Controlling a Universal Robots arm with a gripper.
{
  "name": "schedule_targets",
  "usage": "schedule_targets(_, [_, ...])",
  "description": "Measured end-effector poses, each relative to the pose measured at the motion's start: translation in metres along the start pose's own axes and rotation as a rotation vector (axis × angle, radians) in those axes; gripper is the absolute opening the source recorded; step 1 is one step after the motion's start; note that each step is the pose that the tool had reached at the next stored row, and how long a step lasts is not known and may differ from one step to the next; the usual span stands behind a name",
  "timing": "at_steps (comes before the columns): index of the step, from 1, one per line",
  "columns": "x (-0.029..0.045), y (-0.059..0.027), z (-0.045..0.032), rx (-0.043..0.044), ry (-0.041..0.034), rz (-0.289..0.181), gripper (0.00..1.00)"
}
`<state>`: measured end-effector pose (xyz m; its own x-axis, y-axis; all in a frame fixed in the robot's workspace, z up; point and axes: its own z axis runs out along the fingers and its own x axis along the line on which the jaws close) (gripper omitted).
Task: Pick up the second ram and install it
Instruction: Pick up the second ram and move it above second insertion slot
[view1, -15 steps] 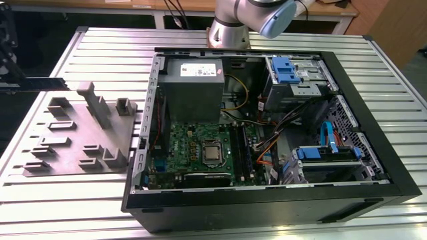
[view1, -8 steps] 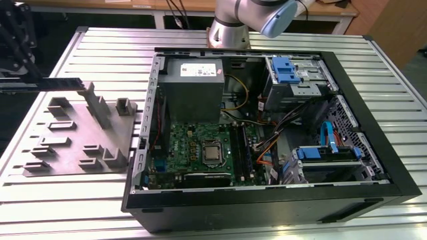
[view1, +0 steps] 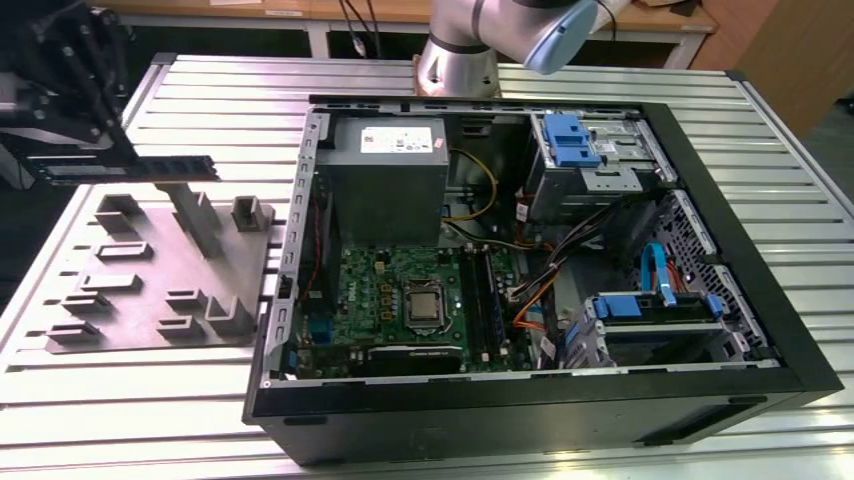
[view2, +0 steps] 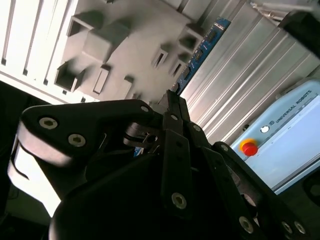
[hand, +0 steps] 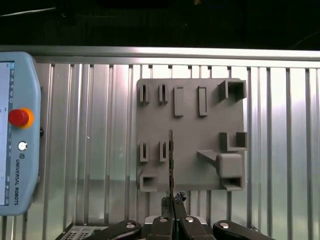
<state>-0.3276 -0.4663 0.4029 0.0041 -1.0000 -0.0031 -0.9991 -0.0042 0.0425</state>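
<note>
Pincer of mine (view1: 110, 160) sits in the upper left of the exterior view, clamped on the second ram (view1: 167, 168). The stick lies level and reaches out sideways above the grey fixture plate (view1: 154, 270), not touching it. So the picking up is done, as I judge it. The open computer case (view1: 534, 420) takes the middle and right of the frame. The green motherboard (view1: 380, 290) inside it is well apart from the stick, so the installing is not yet done. Whether a first stick stands in the slots, I cannot tell.

In the second wrist view the black links of the pincer (view2: 172, 100) come together on the ram (view2: 200, 50). Its long edge runs away from the fingertips, seen against the border of the plate (view2: 115, 45).

In the first wrist view I see the ram (hand: 171, 155) edge-on, a thin dark line coming out of the shut pincer (hand: 173, 207). The plate (hand: 200, 135) is behind it and the teach pendant (hand: 15, 165) lies beside the plate.
</note>
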Motion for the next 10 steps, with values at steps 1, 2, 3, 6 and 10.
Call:
schedule_targets(1, [0.0,-0.0045,0.0,0.0001,-0.0001,0.0,0.11])
schedule_targets(2, [0.0,-0.009,-0.0002,0.0001,0.0,0.0,0.11])
schedule_targets(3, [0.0001,-0.0135,-0.0003,0.0,0.0,0.0,0.11])
schedule_targets(6, [0.0001,-0.027,-0.0006,0.0,0.0,0.0,0.11])
schedule_targets(10, [0.0002,-0.0453,-0.0009,0.0001,-0.0001,0.0,0.11])
